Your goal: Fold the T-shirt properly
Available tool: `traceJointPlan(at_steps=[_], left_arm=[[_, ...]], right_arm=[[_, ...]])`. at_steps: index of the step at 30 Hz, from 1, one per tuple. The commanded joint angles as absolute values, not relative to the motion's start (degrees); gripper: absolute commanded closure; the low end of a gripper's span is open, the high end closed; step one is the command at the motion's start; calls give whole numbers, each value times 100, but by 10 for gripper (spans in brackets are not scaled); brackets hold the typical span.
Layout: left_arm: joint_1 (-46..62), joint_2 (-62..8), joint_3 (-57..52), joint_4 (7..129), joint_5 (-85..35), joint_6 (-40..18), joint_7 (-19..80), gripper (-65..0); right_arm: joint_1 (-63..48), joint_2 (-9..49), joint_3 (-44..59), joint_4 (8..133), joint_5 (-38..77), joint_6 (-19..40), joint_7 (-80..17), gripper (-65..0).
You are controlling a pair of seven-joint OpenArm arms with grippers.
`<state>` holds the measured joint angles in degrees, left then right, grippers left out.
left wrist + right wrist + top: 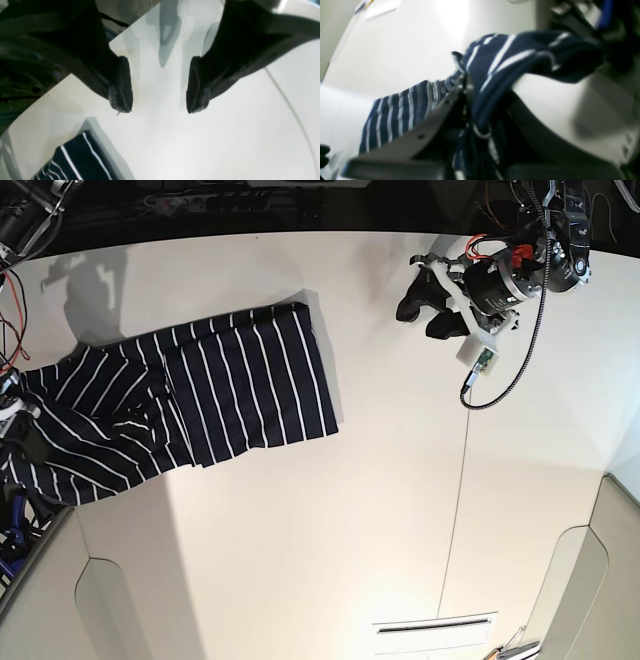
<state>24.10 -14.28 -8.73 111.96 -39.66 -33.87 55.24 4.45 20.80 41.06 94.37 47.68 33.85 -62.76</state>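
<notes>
Keep right gripper (pixel 467 100) pinched on shirt (pixel 230 385), drag flat; bring spread, empty left gripper (pixel 159 85) over

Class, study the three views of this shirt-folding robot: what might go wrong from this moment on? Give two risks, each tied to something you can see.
1. The right gripper is shut on a bunched edge of the T-shirt at the table's side; pulling may drag cloth off the table or crease it.
2. The left gripper is open over bare table, apart from the shirt, so one-sided pulling may skew the fold.
</notes>
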Motion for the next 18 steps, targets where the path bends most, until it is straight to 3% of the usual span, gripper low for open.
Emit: traceJointPlan(at_steps=[1, 8, 18], left_arm=[[2399, -1461, -845, 11218, -4069, -3430, 5400, -373], [2394, -1459, -609, 10610, -4071, -3430, 5155, -373], [2381, -1461, -596, 10363, -4158, -3430, 5127, -373]], right_arm=[[526, 2073, 3975, 9760, 4880, 3428, -6173, 0], [519, 1282, 2532, 10969, 4233, 3330, -6302, 0], [489, 760, -307, 10844, 2749, 3275, -6154, 0]])
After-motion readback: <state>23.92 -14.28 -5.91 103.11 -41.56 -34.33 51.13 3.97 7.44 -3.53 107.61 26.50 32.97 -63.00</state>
